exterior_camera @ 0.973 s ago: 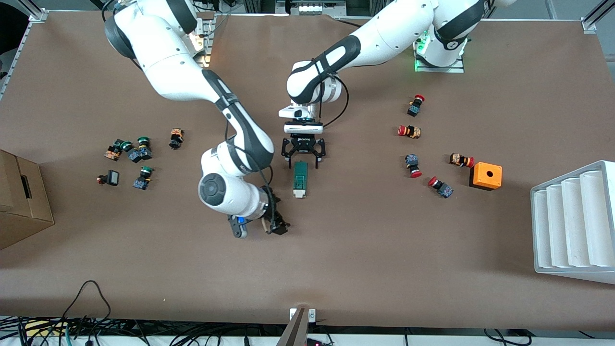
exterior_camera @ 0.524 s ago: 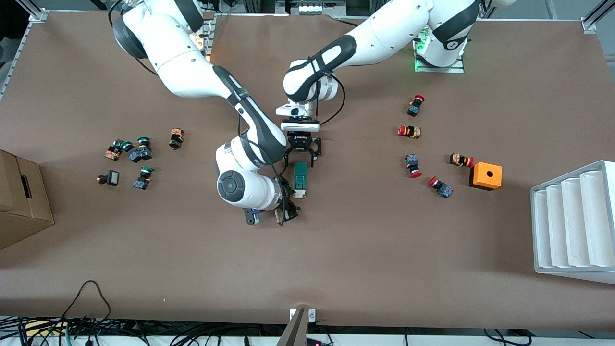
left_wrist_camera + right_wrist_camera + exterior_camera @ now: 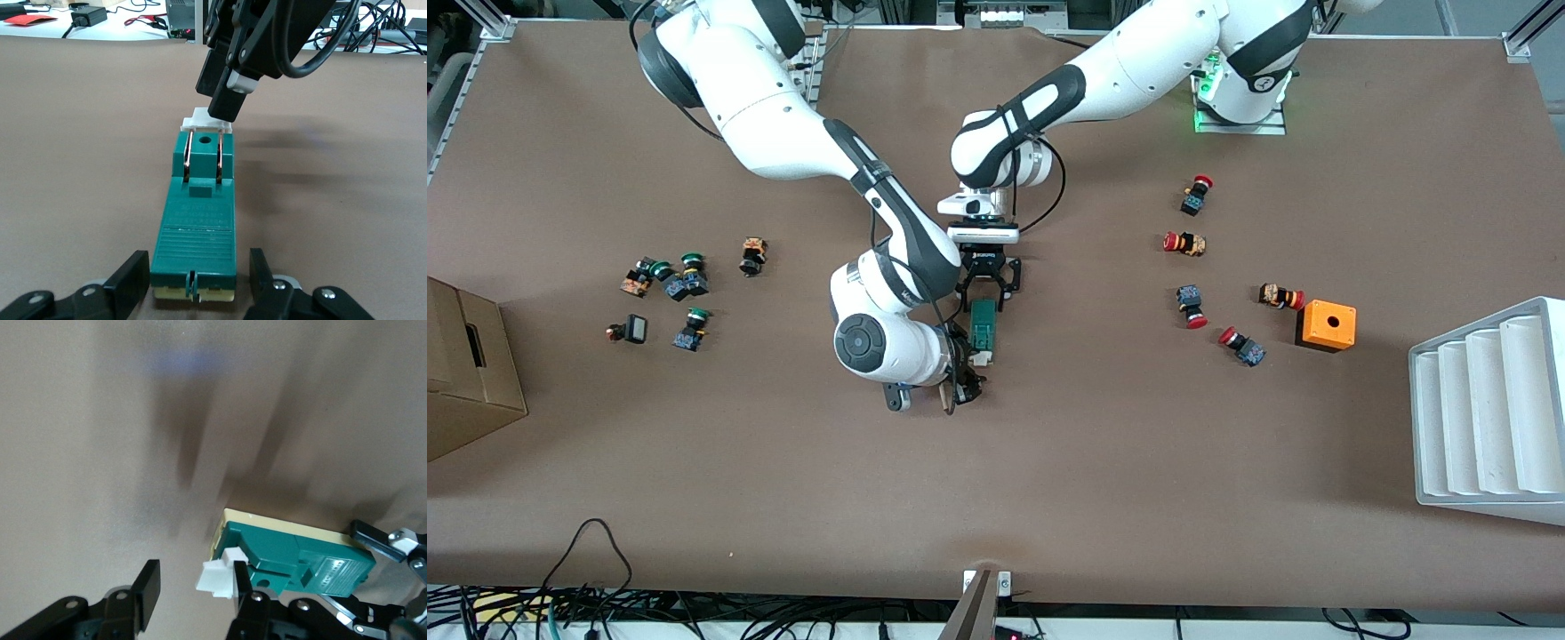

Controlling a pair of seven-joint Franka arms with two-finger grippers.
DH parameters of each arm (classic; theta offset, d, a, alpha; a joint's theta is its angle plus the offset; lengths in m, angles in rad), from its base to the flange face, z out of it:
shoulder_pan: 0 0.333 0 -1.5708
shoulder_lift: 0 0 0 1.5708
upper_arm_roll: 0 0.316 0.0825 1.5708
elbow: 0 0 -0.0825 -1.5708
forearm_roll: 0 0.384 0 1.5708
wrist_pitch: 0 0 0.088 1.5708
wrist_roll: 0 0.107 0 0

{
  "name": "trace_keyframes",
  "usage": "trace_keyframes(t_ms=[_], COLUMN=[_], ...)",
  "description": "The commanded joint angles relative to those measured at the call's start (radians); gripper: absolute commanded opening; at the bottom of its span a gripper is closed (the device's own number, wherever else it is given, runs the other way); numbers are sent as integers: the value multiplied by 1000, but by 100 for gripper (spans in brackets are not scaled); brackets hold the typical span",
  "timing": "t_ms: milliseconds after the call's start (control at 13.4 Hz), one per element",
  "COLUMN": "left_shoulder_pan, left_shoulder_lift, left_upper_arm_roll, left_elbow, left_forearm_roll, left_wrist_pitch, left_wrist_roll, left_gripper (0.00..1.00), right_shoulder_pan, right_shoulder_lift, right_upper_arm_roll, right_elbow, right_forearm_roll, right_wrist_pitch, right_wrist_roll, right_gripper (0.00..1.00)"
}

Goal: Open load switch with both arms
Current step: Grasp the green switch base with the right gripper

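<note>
Where the two white arms meet at the middle of the brown tabletop (image 3: 1103, 462), the right claw (image 3: 193, 583) sits low at the end of the load switch (image 3: 983, 327) that lies nearer the front camera. Its fingers are spread around the white tab (image 3: 215, 580); one finger touches the tab and the other stands off with bare tabletop between them. The switch itself is a narrow dark-green block lying flat, its length running away from the front camera, with two copper-coloured bars (image 3: 189, 155) arching over its top near the tab. At its farther end the left claw (image 3: 199, 280) is spread around the body, a finger just beside each flank, with a sliver of gap on both sides, so it is not yet pinching. To do this step well, the left claw should probably close squarely on the green body and pin it to the tabletop before the right claw closes on the tab and draws it up. Otherwise the light block may skid or tip. Red-capped push buttons (image 3: 1193, 307) and an orange box (image 3: 1327, 324) lie well apart toward the left arm's end of the tabletop.
</note>
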Motion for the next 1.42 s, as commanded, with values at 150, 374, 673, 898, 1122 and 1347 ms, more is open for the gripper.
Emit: trace_keyframes(t_ms=[150,374,673,898,1122,1347], left_shoulder_pan=[-9,-9,-9,-9,-9,-9], left_shoulder_lift=[39,39,39,42,42,45], left_upper_arm_roll=[1,1,1,1,1,1], left_elbow=[32,32,32,56,58,58], left_forearm_roll=[36,36,35,35,33,35], left_wrist_pitch=[6,6,6,8,8,8], left_wrist_roll=[-29,-29,-29,-27,-26,-29], left_gripper=[58,58,58,58,58,58], right_shoulder_pan=[4,2,-1,-1,1,2], right_shoulder_lift=[10,12,15,16,24,44], right_upper_arm_roll=[-2,-2,0,-2,-2,-2], right_elbow=[29,29,32,32,41,67], right_forearm_roll=[36,37,60,63,62,62], right_wrist_pitch=[-45,-71,-82,-78,-67,-62], right_wrist_roll=[32,52,55,57,57,57], right_gripper=[53,53,53,53,53,53])
